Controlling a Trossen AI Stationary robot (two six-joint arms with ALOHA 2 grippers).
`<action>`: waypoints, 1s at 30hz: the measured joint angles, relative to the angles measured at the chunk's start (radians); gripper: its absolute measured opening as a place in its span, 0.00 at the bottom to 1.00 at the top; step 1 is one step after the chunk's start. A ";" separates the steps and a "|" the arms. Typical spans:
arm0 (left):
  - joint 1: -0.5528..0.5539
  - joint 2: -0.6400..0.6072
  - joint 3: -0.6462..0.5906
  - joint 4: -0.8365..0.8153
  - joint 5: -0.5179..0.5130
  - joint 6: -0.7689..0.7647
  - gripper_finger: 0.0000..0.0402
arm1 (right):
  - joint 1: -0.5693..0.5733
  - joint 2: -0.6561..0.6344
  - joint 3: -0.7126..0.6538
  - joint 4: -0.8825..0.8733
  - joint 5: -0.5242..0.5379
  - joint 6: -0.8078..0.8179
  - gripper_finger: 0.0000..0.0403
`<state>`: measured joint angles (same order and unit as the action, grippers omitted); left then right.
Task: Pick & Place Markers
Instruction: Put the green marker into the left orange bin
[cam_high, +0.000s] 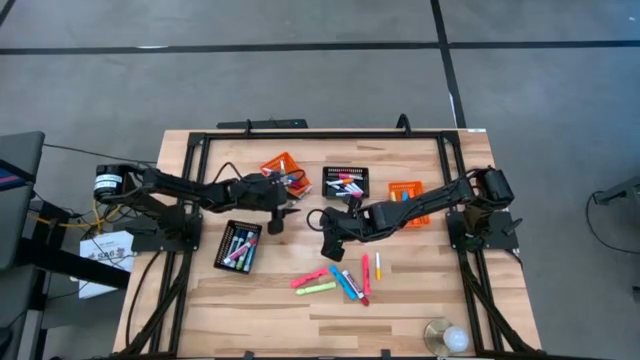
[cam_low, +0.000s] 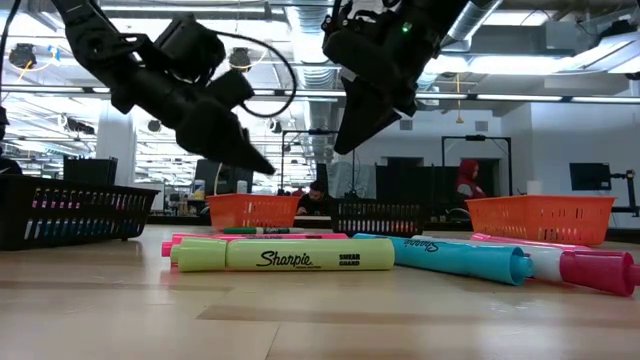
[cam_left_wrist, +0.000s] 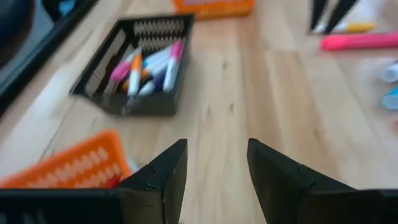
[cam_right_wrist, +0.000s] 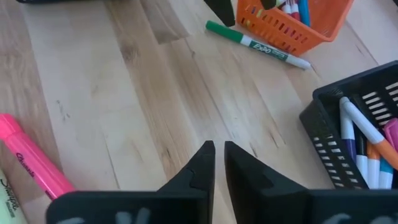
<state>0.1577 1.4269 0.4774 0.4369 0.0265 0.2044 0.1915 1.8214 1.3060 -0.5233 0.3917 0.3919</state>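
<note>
Several loose markers (cam_high: 340, 280) lie flat on the wooden table's near middle: a yellow one (cam_low: 285, 255), a blue one (cam_low: 460, 258) and pink ones (cam_low: 590, 270). A green marker (cam_right_wrist: 258, 43) lies on the table beside an orange basket (cam_right_wrist: 292, 18). My left gripper (cam_left_wrist: 214, 146) hangs open over bare wood between the baskets, with nothing between its fingers. My right gripper (cam_right_wrist: 217, 155) is shut and empty above bare wood, just behind the loose markers. Both grippers hang clear of the table in the low view.
Two black baskets (cam_high: 346, 182) (cam_high: 238, 245) and two orange baskets (cam_high: 283, 170) (cam_high: 405, 195) hold markers. A black frame (cam_high: 190, 190) runs round the table's edges. A round lamp-like thing (cam_high: 447, 336) sits at the near right. Bare wood shows at the near left.
</note>
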 joint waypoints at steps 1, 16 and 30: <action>0.009 0.000 0.000 -0.014 0.000 -0.007 0.41 | -0.002 0.000 0.000 0.000 0.000 0.000 0.08; 0.076 0.161 0.003 -0.076 -0.055 -0.003 0.41 | -0.024 0.000 0.000 0.000 0.001 -0.008 0.13; 0.079 0.116 0.019 -0.072 -0.066 -0.093 0.41 | -0.026 0.000 0.000 0.000 0.000 -0.009 0.13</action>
<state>0.2371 1.5431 0.4965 0.3646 -0.0399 0.1117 0.1650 1.8214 1.3060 -0.5236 0.3918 0.3824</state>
